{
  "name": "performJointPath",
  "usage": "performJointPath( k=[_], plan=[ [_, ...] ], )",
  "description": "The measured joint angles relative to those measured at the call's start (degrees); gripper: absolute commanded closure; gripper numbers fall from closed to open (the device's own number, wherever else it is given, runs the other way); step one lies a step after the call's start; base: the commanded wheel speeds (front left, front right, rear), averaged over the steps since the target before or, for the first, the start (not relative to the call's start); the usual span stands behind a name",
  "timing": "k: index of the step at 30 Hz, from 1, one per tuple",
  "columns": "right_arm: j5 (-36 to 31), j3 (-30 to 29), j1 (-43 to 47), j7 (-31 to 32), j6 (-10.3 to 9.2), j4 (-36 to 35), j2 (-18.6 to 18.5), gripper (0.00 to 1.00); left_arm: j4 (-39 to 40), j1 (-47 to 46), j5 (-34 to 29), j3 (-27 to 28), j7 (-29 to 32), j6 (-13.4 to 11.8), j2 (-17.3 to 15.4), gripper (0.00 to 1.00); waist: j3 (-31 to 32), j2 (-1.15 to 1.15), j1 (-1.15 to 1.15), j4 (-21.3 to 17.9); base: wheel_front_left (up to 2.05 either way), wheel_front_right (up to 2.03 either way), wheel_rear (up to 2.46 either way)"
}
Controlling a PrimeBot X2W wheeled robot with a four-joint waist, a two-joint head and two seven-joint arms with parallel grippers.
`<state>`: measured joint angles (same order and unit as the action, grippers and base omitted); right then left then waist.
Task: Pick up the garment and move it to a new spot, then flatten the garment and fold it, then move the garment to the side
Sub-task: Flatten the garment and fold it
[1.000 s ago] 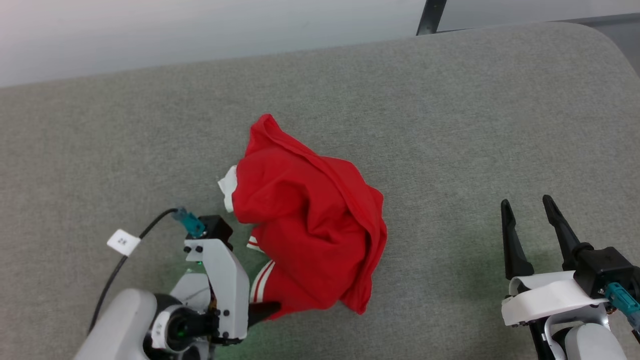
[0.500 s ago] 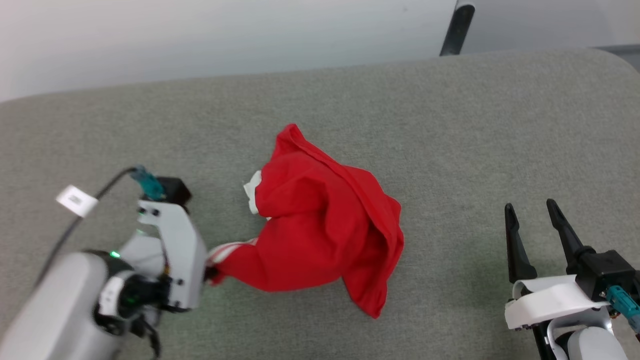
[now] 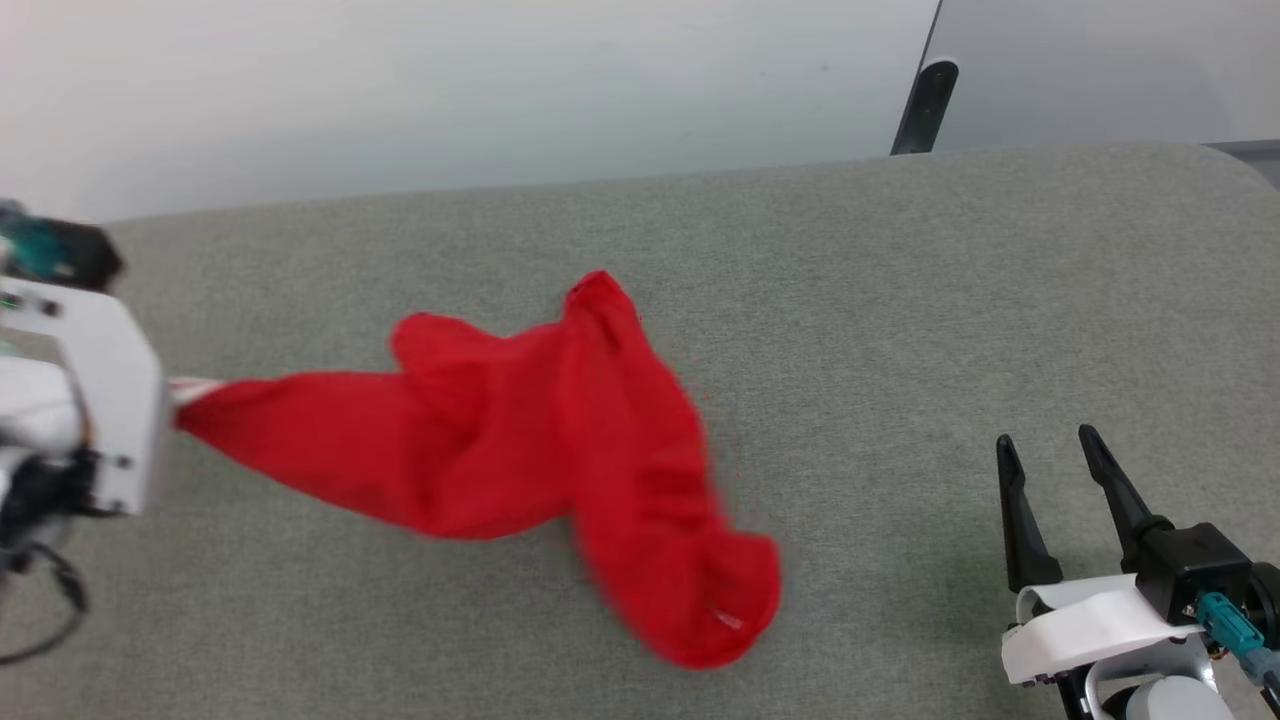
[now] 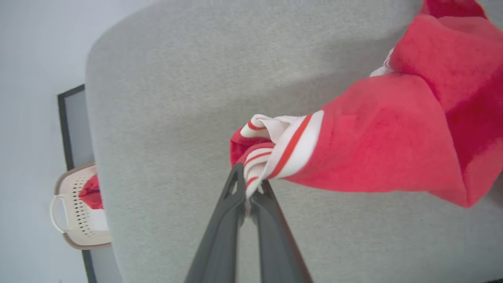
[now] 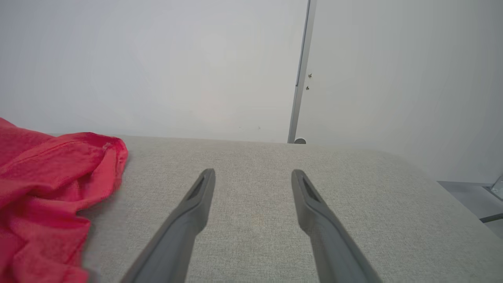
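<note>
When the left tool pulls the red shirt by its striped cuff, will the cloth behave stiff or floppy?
Probably floppy: the red jersey T-shirt with striped trim trails limp from the shut left tool. Likely light: a small pinch holds it stretched.

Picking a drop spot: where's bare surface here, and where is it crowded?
Bare: grey surface between the garment and the right gripper, plus the far strip behind the garment. Crowded: left-centre, garment stretched out from the left gripper.

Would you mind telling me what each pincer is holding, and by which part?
The left pincer grips the garment by its red-and-white striped trim; the right pincer is open and holds nothing.
</note>
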<state>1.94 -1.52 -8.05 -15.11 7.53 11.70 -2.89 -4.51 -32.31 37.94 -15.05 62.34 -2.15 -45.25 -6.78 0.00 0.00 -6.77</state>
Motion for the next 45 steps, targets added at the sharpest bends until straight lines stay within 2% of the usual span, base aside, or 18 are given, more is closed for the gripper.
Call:
performJointPath(
  k=[5, 8, 12, 13, 15, 17, 19, 20, 21, 22, 23, 28, 33, 38, 45],
  plan=[
    [-0.14, 0.08, 0.35, -0.01, 0.0, -0.11, -0.01, 0.0, -3.91, -0.93, -3.77, 0.97, -3.19, 0.46, -4.31, 1.0, 0.0, 0.0, 0.0, -0.62, 0.0, 0.0, 0.0],
    [-0.14, 0.02, 0.44, -0.01, 0.0, -0.15, -0.01, 0.0, -6.72, -0.56, -4.22, 1.23, -5.1, 0.34, -4.59, 1.0, -0.26, 0.0, 0.0, -0.89, 0.0, 0.0, 0.0],
    [-0.04, -0.01, 0.44, -0.01, 0.0, -0.24, -0.02, 0.0, -9.98, 2.01, -2.71, 1.24, -7.66, 0.19, -1.96, 0.96, -0.86, 0.0, 0.0, -0.99, 0.0, 0.0, 0.0],
    [0.02, 0.01, 0.44, -0.01, 0.0, -0.25, -0.01, 0.0, -10.74, 2.6, -2.29, 1.18, -8.27, 0.13, -1.02, 0.92, -1.01, 0.0, 0.0, -0.99, 0.0, 0.0, 0.0],
    [0.04, 0.1, 0.43, -0.01, 0.0, -0.24, -0.02, 0.0, -12.16, 3.76, -2.1, 0.36, -9.05, 0.22, 0.31, 0.95, -1.26, 0.0, 0.0, -0.92, 0.0, 0.0, 0.0],
    [0.09, 0.22, 0.4, -0.01, 0.0, -0.21, -0.01, 0.0, -13.62, 4.37, -1.49, 0.19, -9.69, 0.2, 1.67, 0.89, -1.43, 0.0, 0.0, -0.75, 0.0, 0.0, 0.0],
    [0.08, 0.36, 0.32, -0.01, 0.0, -0.14, -0.01, 0.0, -14.74, 4.46, -1.13, -0.03, -9.92, 0.1, 2.65, 0.91, -1.5, 0.0, 0.0, -0.57, 0.0, 0.0, 0.0],
    [0.08, 0.31, 0.31, -0.01, 0.0, -0.11, -0.01, 0.0, -15.0, 4.44, -1.13, -0.18, -9.94, 0.08, 2.86, 0.81, -1.49, 0.0, 0.0, -0.45, 0.0, 0.0, 0.0],
    [0.08, 0.29, 0.31, -0.01, 0.0, -0.08, -0.01, 0.0, -15.24, 4.35, -1.11, -0.16, -10.22, 0.03, 3.08, 0.53, -1.44, 0.0, 0.0, -0.3, 0.0, 0.0, 0.0],
    [0.08, 0.23, 0.31, -0.01, 0.0, -0.04, -0.01, 0.0, -15.38, 4.09, -1.13, -0.12, -10.5, -0.3, 3.22, 0.09, -1.35, 0.0, 0.0, -0.14, 0.0, 0.0, 0.0],
    [0.08, 0.2, 0.31, -0.01, 0.0, 0.03, -0.01, 0.0, -15.37, 3.62, -1.32, -0.15, -10.59, -0.41, 3.19, 0.0, -1.21, 0.0, 0.0, 0.0, 0.0, 0.0, 0.0],
    [0.08, 0.07, 0.38, -0.01, 0.0, 0.48, -0.01, 0.0, -13.63, 1.16, -3.0, -0.59, -10.92, -0.8, 2.02, 0.0, -0.02, 0.0, 0.0, 0.73, 0.0, 0.0, 0.0],
    [0.08, -0.02, 0.48, -0.01, 0.0, 0.32, 0.0, 0.0, -10.61, -1.22, -2.3, 0.49, -12.85, -0.89, 3.18, 0.0, 1.16, 0.0, 0.0, 1.19, 0.0, 0.0, 0.0],
    [-0.07, -0.12, 0.55, -0.01, 0.0, -1.22, 0.0, 0.0, -6.47, -2.16, 1.6, 1.01, -15.72, -0.11, 8.22, 0.0, 2.37, 0.0, 0.0, 1.06, 0.0, 0.0, 0.0],
    [0.16, -0.1, 0.67, -0.01, 0.0, -2.11, -0.01, 0.0, -2.21, -1.9, 5.55, -1.08, -13.36, 0.2, 13.46, 0.0, 1.8, 0.0, 0.0, -0.28, 0.0, 0.0, 0.0]
  ],
)
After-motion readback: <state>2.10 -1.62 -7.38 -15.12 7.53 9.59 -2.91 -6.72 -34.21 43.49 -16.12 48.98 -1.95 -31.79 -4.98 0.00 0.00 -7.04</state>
